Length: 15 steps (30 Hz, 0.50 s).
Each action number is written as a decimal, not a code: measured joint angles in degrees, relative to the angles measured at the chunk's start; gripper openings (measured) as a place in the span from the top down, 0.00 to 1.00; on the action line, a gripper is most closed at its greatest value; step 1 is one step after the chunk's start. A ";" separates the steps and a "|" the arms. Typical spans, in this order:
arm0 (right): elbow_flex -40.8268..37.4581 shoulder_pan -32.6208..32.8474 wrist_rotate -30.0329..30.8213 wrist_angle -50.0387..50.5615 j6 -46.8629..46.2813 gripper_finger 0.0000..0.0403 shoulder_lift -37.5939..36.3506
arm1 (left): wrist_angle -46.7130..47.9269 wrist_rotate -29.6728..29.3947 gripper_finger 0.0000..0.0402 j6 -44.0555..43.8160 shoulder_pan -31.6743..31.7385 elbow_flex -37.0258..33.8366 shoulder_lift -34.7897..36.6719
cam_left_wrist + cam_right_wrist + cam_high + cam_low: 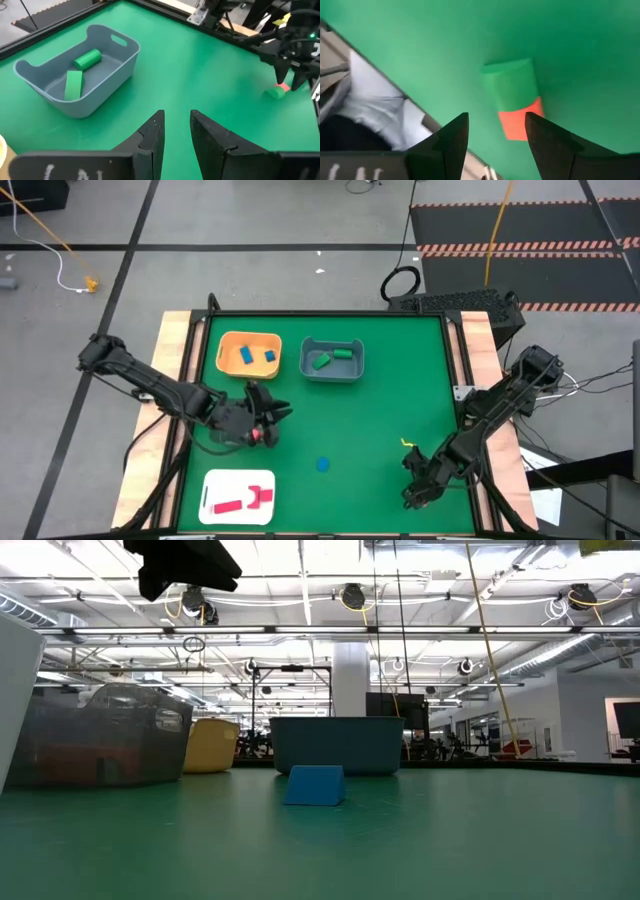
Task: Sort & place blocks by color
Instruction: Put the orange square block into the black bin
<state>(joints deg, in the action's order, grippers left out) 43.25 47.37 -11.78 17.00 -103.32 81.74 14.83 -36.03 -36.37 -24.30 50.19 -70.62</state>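
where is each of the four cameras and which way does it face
High: overhead, straight down; both arms, left gripper, right gripper.
Low: table height, level across the mat; blue block; dark arm part at the top.
Left wrist: past its open fingers toward grey bin.
Right wrist: down past its open fingers at green and red blocks.
Shared: high and left wrist both show the grey bin.

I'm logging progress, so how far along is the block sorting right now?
Sorted so far: two blue blocks in the orange bin, two green blocks in the grey bin, and red blocks in the white bin. In hand: nothing; the open right gripper hovers over a green-and-red block pair. The left gripper waits open. One blue block is left mid-table.
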 joint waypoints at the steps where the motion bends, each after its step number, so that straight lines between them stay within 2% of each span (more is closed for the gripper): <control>1: -0.80 -0.02 -1.13 -0.88 -0.98 0.54 0.00 | -0.02 0.00 0.77 -0.16 0.01 0.00 -0.32; 6: -2.49 0.07 -5.00 -2.06 -2.26 0.49 -0.04 | -0.46 -0.22 0.77 0.04 -0.01 0.00 -0.42; 12: -2.60 0.00 -4.92 -1.96 -0.92 0.39 -0.59 | -1.47 -1.19 0.77 1.80 -0.01 0.00 -0.42; 15: -2.60 0.00 -4.88 -1.68 -0.97 0.37 -1.01 | -1.46 -2.00 0.77 1.82 0.18 0.00 -0.42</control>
<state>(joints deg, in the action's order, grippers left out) 40.64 47.37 -16.67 15.32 -104.29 80.73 13.37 -38.03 -34.54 -24.13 50.19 -71.05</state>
